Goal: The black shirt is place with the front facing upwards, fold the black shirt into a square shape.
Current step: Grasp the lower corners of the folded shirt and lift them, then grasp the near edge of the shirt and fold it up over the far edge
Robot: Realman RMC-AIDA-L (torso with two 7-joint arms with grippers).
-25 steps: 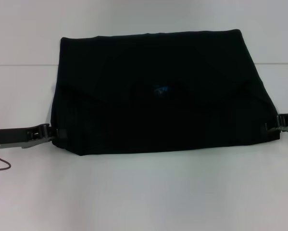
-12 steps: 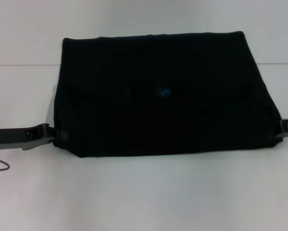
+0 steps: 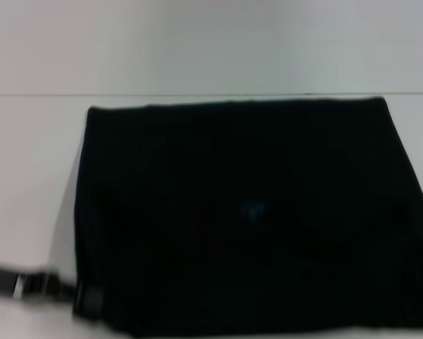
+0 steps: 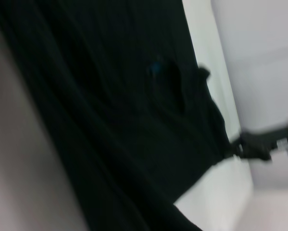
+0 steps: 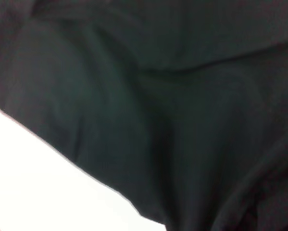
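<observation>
Across the white tabletop: the black shirt lies spread as a wide dark panel, its near edge toward the robot.
Label: a small blue neck label shows near the middle.
Left pincer: at the shirt's near left corner, clenched on the cloth.
Right pincer: at the opposite near corner; closed on the cloth.
Handling: soft, light, limp fabric, likely to sag and wrinkle; corners and hems give the best hold.
</observation>
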